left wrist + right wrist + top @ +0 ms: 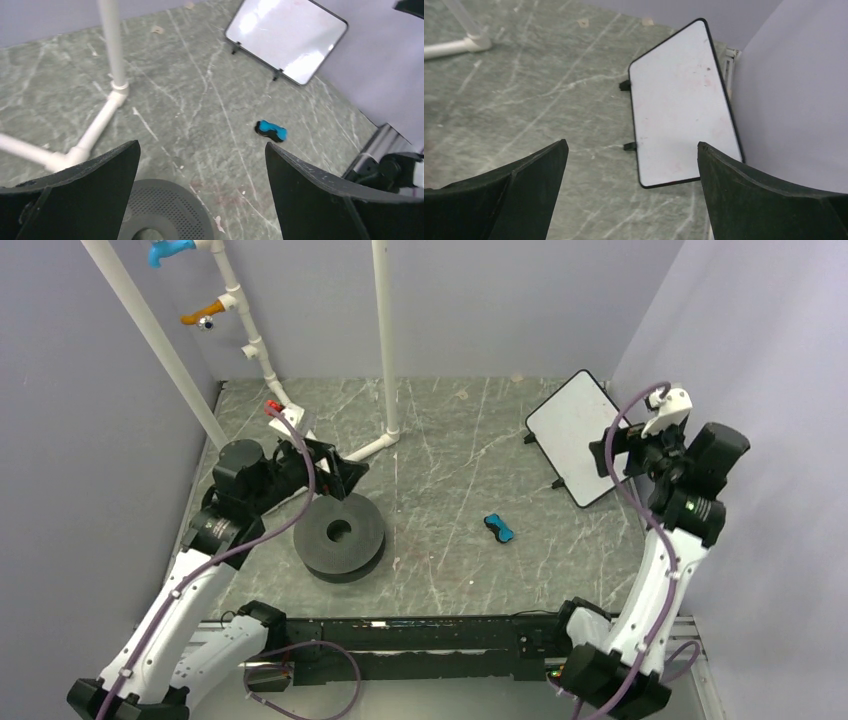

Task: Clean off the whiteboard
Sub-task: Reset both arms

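A grey marbled table (pixel 450 440) holds an almost blank whiteboard (pixel 575 430) at its far right by the wall, a black disc (pixel 340 537) at the near left, the left gripper (pixel 347 475) and right gripper (pixel 608 452) both spread wide and empty, and a small blue eraser (pixel 499 529) mid-table.

Lit brightly and evenly from above, with soft, diffuse light and a cool violet tint near the walls. Leaves only a weak shadow with blurred borders beside the black disc (pixel 340 538), on its near right side. Puts a mild sheen on the table (pixel 450 470).

In the left wrist view, washes out the whiteboard (pixel 285 37) in two white patches of glare, and looks slightly soft everywhere. Renders the fingers of the left gripper (pixel 202 145) and of the right gripper (pixel 633 145) almost pure black at the near edge, a little out of focus, with few details. Appears sharpest in the top view.
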